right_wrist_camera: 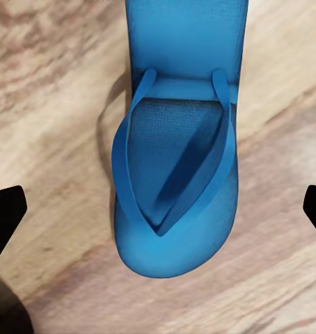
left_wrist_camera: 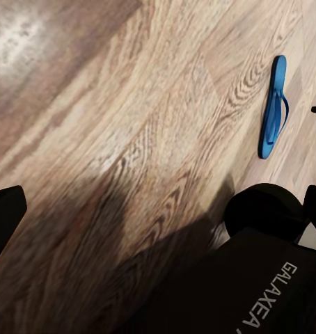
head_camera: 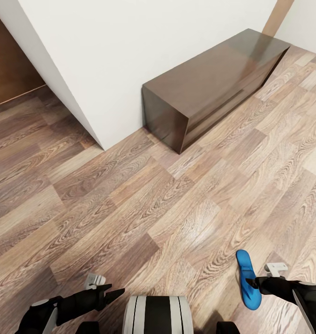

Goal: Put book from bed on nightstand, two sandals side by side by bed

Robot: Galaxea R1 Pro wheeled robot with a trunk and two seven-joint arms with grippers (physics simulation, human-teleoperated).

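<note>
sandal [head_camera: 248, 278] flat on floor [head_camera: 167, 208], straps up | right gripper [head_camera: 251, 283] above it, fingers spread wide, holding nothing | left gripper [head_camera: 112, 293] grip: nothing

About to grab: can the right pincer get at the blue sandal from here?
Probably yes. The right pincer hangs open right beside the sandal, its fingertips apart on either side of the sandal's toe end, with only bare floor around.

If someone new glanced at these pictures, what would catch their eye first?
The bright blue sandal lying flat on the wood-plank floor, just before the right gripper, whose fingertips stand apart on either side of it in the right wrist view. Next, the dark brown cabinet standing against the white wall.
</note>
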